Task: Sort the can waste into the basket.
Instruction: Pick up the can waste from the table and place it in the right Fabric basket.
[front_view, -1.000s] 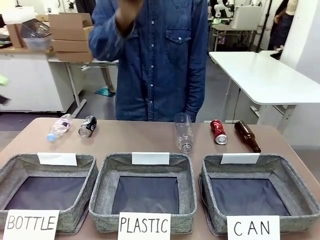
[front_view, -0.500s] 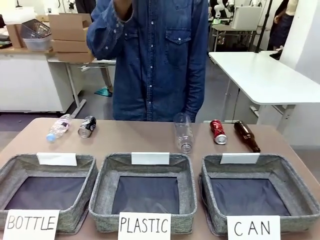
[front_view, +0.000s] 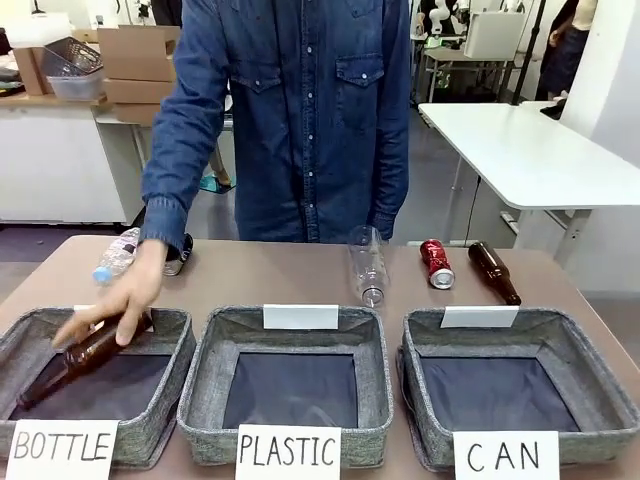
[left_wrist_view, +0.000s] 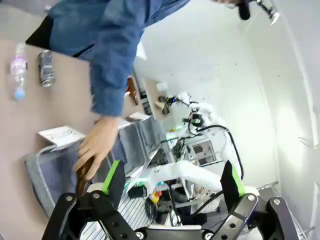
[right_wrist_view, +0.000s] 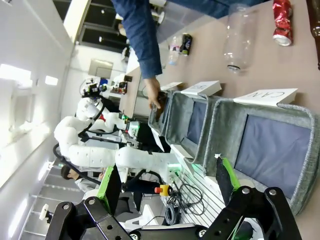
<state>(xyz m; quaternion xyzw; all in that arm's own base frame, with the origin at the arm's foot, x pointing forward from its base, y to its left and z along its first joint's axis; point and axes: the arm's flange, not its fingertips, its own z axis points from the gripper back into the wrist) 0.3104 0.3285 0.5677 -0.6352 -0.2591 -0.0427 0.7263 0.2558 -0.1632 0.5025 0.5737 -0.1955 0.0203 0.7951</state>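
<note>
In the front view, the person's hand (front_view: 125, 300), which was up by the chest a second earlier, had come down at the left of the frame. It was putting a brown bottle (front_view: 70, 362) into the BOTTLE basket (front_view: 185, 345). The red can (front_view: 436, 264) lay on the bench (front_view: 290, 280) at the upper right, just behind the CAN basket (front_view: 590, 375). The black can (front_view: 183, 258) lay at the upper left, partly hidden by the person's arm. Neither can had moved, and the CAN basket was empty, so I think the can job had not started.

In the left wrist view, the left fingers (left_wrist_view: 114, 177) stood wide apart at the bottom and held nothing. The hand and the bottle were at the lower left, close by. The black can was at the upper left.

In the right wrist view, the right fingers (right_wrist_view: 111, 187) were also wide apart and held nothing. The red can was in the top right corner. The CAN basket was at the right.
</note>
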